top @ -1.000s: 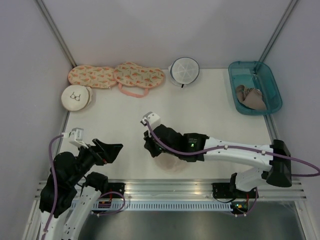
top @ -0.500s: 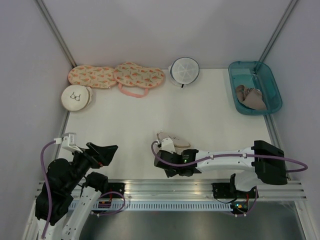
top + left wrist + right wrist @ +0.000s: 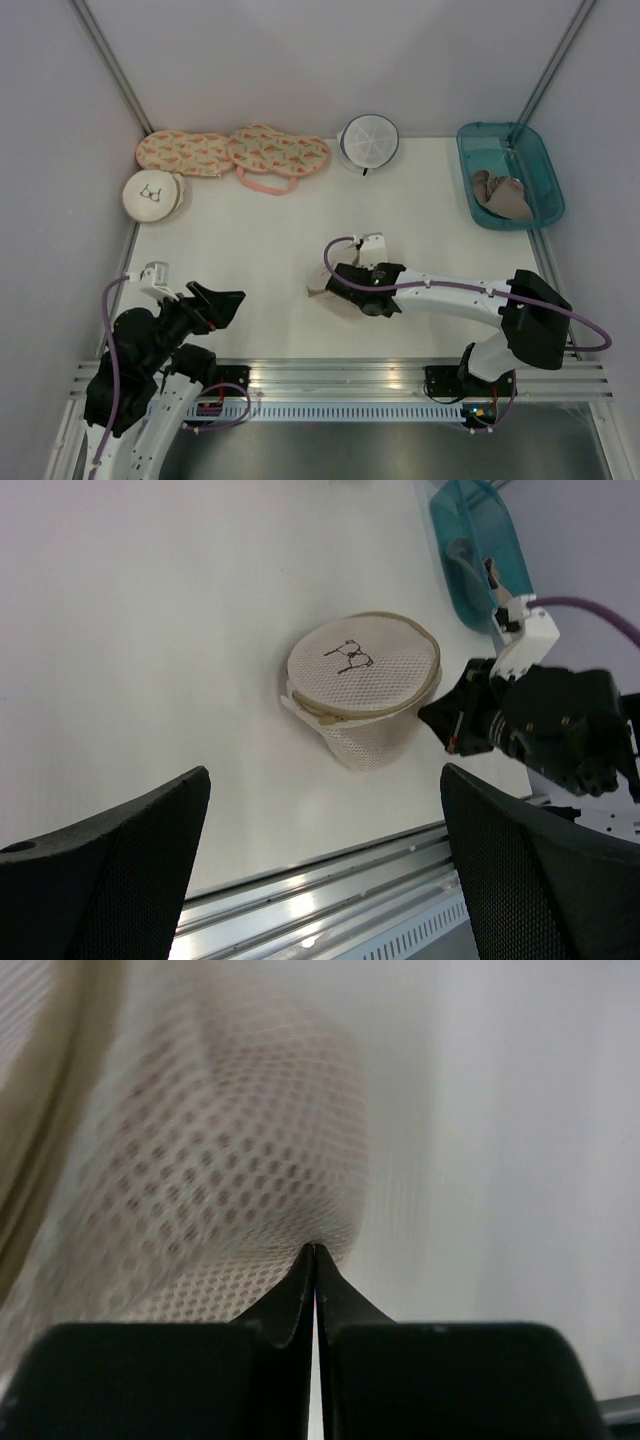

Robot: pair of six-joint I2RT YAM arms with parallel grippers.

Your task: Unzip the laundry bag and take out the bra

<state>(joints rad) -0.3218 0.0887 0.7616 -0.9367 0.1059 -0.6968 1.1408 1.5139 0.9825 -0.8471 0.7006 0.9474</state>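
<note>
Table bears laundry bag; drawing left-wrist only.

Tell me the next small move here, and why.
Probably ease the open left gripper forward to the rim zipper of the laundry bag. The right gripper has its jaws shut on the bag's mesh side, so the bag looks held, and its rim shows no clear opening.

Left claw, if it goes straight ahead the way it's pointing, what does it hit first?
Probably the laundry bag. It sits centred straight ahead of the open left claw, though how far off is unclear.
</note>
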